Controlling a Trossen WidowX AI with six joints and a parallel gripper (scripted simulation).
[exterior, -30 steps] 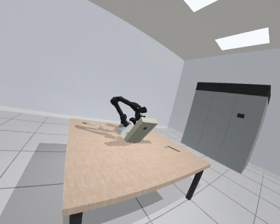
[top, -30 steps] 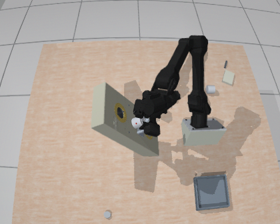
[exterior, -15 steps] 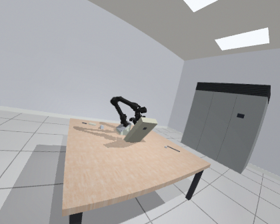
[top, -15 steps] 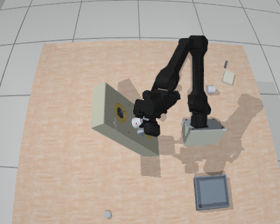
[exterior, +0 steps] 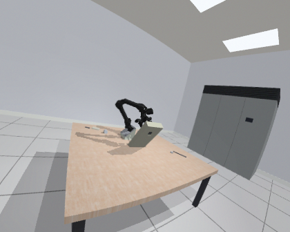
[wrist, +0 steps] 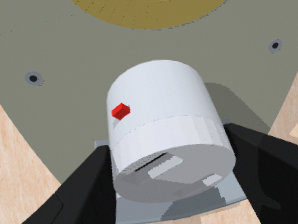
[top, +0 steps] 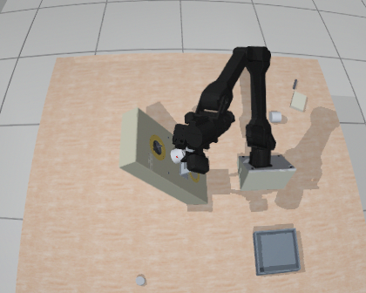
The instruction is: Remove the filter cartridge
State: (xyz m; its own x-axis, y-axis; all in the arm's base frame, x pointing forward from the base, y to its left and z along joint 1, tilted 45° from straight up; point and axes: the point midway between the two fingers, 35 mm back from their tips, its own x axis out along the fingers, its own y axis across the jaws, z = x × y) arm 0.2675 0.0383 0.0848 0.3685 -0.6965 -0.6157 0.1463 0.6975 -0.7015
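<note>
The tabletop (top: 88, 235) (exterior: 128, 176) is light wood, in a room with a pale tile floor (top: 140, 26) (exterior: 25, 138). The filter cartridge (top: 177, 156) (wrist: 160, 105) is out of its hole, over the sloping front of the service panel (top: 128, 139) (exterior: 142, 136) (wrist: 60, 120). The hand (top: 186, 153) (wrist: 168, 144) is pinching it by its sides, near the end with the slots. A red bit (top: 177, 156) (wrist: 121, 111) sticks out of its side.

The tray (top: 276, 252) is well apart, past the arm's base (top: 267, 179). If the grip is too near the end, the round sides could slip and the cartridge could roll off. If the hand pulls sideways too soon, it could bump the panel or the gray ledge (top: 185, 169) (wrist: 150, 212). Letting go too high could make it bounce out of the tray.
</note>
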